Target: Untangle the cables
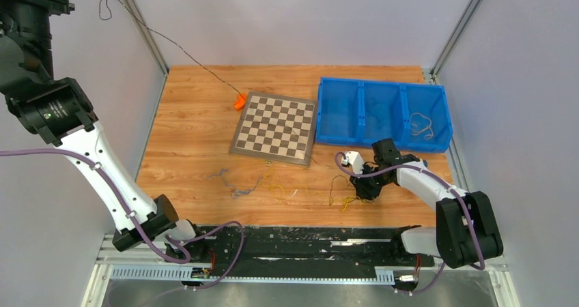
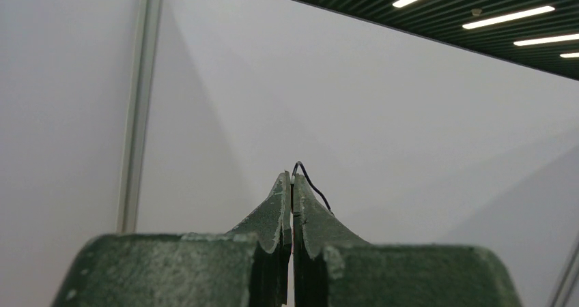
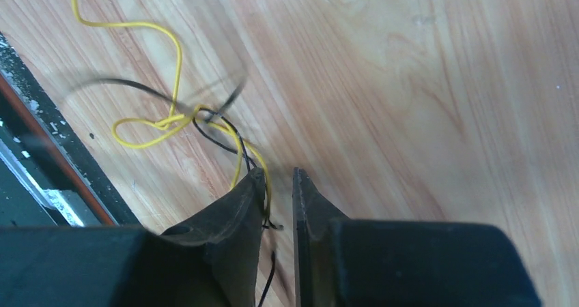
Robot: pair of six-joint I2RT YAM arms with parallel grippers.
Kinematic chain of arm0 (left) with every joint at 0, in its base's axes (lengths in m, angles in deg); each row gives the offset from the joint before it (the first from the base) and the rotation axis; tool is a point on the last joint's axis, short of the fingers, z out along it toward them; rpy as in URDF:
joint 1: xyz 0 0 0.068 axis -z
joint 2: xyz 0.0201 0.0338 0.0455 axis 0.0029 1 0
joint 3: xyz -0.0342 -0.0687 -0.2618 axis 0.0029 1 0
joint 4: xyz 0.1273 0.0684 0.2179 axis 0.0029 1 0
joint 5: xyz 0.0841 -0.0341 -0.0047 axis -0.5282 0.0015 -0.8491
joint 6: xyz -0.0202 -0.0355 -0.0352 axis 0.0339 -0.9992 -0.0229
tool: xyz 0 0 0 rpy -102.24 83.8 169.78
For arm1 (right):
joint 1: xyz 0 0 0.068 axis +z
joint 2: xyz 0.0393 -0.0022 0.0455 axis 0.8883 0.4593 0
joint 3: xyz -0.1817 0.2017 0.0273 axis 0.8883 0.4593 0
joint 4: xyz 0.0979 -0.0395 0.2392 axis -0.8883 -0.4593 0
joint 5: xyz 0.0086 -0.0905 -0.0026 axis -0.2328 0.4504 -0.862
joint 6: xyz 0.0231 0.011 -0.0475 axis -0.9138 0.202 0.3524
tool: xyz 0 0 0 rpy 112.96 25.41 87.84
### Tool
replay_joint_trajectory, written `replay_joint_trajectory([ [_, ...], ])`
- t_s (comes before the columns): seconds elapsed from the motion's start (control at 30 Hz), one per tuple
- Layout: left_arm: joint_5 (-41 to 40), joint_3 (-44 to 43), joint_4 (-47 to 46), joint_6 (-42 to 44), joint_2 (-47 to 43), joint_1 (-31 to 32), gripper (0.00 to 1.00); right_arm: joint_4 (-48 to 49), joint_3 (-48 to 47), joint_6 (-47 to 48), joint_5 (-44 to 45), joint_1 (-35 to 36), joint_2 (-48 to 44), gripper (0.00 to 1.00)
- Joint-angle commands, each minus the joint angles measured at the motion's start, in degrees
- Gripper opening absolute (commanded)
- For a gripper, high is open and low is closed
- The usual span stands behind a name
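Top external view: a light wooden desk [image 1: 191,136] carries a brown-and-cream checkered board [image 1: 275,128] near its middle. A blue plastic three-compartment bin [image 1: 382,83] stands along the far edge towards the far-right corner. A tan curly wire [image 1: 423,125] lies in the bin's right-hand compartment. A small orange object [image 1: 239,102] sits at the board's far-left corner. A thin dark wire [image 1: 184,51] runs in a straight line from beside it, past the far-left corner and out at the top of the picture. Between the board and the near edge lie a grey-purple curly strand [image 1: 237,186] and, just towards the right edge from it, a loose yellow strand [image 1: 280,189]. Closer to the near-right corner a small yellow-and-black tangle [image 1: 345,199] lies on the wood, with the right pincer [image 1: 362,192] lowered at its right side. The left arm rises steeply at the left, its pincer outside this picture. Left wrist view: the left pincer [image 2: 292,179] is clenched, jaws meeting, with a thin black wire [image 2: 311,183] nipped at the tips and curling out to the right against a pale wall. Right wrist view: the right pincer [image 3: 276,181] is released by a narrow gap just above the wood. A yellow wire [image 3: 147,140] and a black wire [image 3: 208,138] knot together ahead of it and trail along the inner face of its left finger [image 3: 239,205], unclamped.
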State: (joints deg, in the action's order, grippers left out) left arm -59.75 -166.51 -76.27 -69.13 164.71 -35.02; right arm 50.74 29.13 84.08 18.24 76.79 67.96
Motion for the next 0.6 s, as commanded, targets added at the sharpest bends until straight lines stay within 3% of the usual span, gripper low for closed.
replay_joint_trajectory([
  [0.0, -3.3, -1.3, 0.2, 1.1, 0.1, -0.9, 0.00, -0.7, -0.6, 1.7, 0.0, -0.8, -0.8, 0.22],
  [0.13, -6.5, -1.4, -0.2, 2.5, 0.3, -2.5, 0.00, -1.7, -0.7, 2.3, 0.8, -1.1, -0.9, 0.22],
  [0.23, -4.2, -2.1, -0.8, 0.0, 1.3, -3.3, 0.00, -2.4, -0.7, 2.9, 1.0, -1.5, -0.8, 0.26],
  [0.33, 6.3, 4.9, -11.6, -9.5, 0.2, -3.3, 0.00, -5.9, -4.2, 1.8, -3.0, -1.5, -1.6, 0.44],
  [0.43, 12.9, 9.2, -17.2, -13.6, -1.2, -1.8, 0.00, -9.4, -11.0, -0.9, -8.7, -1.5, -3.1, 0.68],
  [0.57, 19.3, 13.4, -21.3, -13.7, -4.3, -0.7, 0.00, -12.8, -21.0, -4.9, -14.5, -1.4, -3.8, 0.83],
])
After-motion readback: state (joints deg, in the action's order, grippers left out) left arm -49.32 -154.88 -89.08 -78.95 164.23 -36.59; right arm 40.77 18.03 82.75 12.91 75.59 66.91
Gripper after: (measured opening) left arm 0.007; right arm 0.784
